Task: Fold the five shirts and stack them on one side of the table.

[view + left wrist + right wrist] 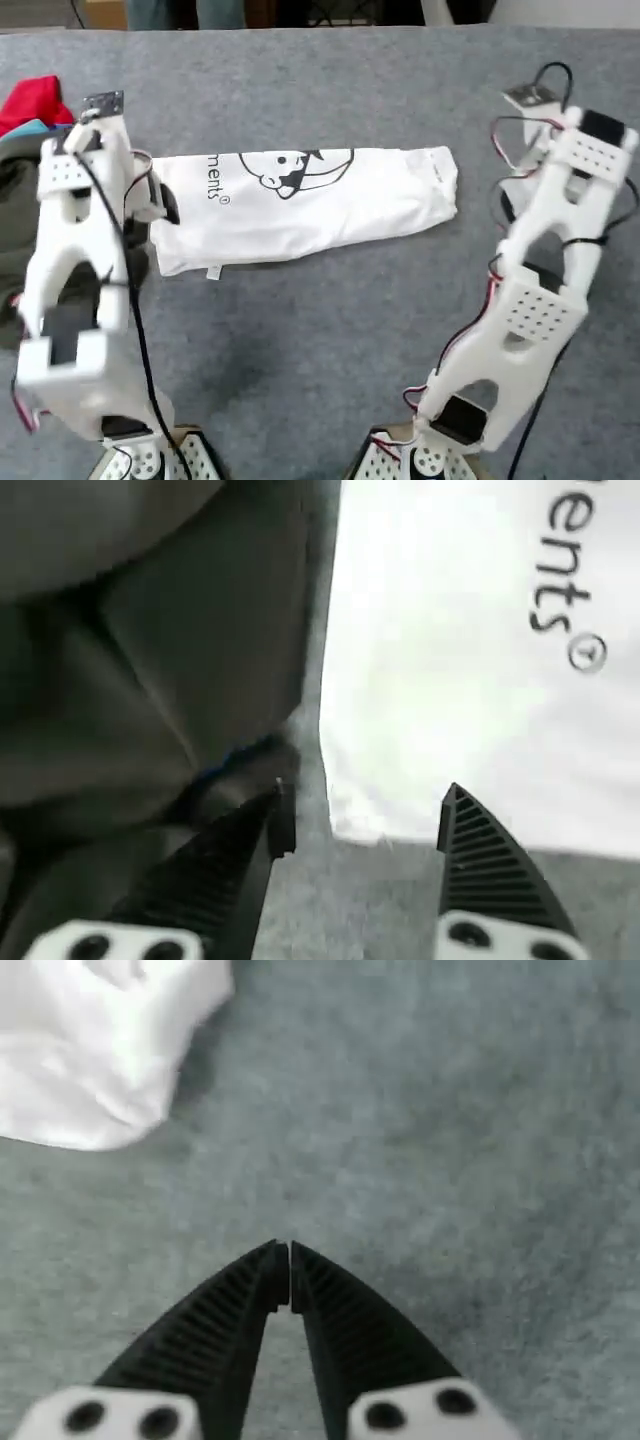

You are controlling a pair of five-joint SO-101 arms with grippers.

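Note:
A white shirt (pixel 300 203) with a black print lies folded into a long strip across the middle of the grey table. My left gripper (pixel 365 805) hangs open over the shirt's left end (pixel 450 680), one finger above the white cloth's corner, the other above a dark grey shirt (pixel 150 650). That dark shirt (pixel 15 195) lies heaped at the table's left edge with a red one (pixel 30 100) behind it. My right gripper (pixel 288 1260) is shut and empty over bare table, just past the white shirt's right end (pixel 95 1045).
The grey felt table (pixel 330 330) has free room in front of the white shirt and between the two arms. The left arm (pixel 75 260) covers part of the heap. The right arm (pixel 545 270) stands at the right side.

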